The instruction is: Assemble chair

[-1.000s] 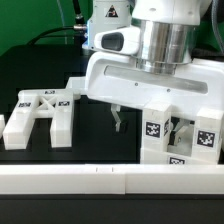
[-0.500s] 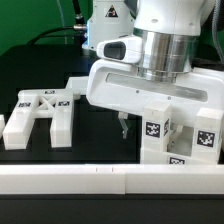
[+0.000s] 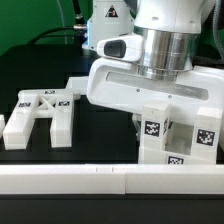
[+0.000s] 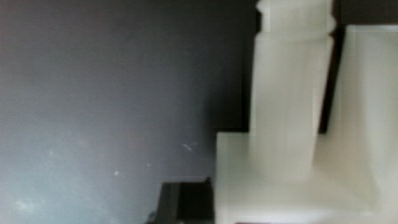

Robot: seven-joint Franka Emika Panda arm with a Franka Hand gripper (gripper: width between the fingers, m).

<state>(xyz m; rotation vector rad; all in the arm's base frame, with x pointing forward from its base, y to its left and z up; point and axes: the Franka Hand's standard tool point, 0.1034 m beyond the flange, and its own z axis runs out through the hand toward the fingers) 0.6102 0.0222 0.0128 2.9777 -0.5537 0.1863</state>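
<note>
The claw (image 3: 134,108) is hanging clenched, its tips hiding behind the tagged block (image 3: 180,135) at the exterior view's right, and it is gripping that block, while the cross-braced plate (image 3: 43,112) is lying well apart on the black table (image 3: 100,135) at that view's left.

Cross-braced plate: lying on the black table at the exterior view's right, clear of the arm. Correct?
No. The exterior view shows the cross-braced plate at its left, not its right. The rest holds: it lies on the black table, clear of the arm, which stands over the tagged block.
</note>
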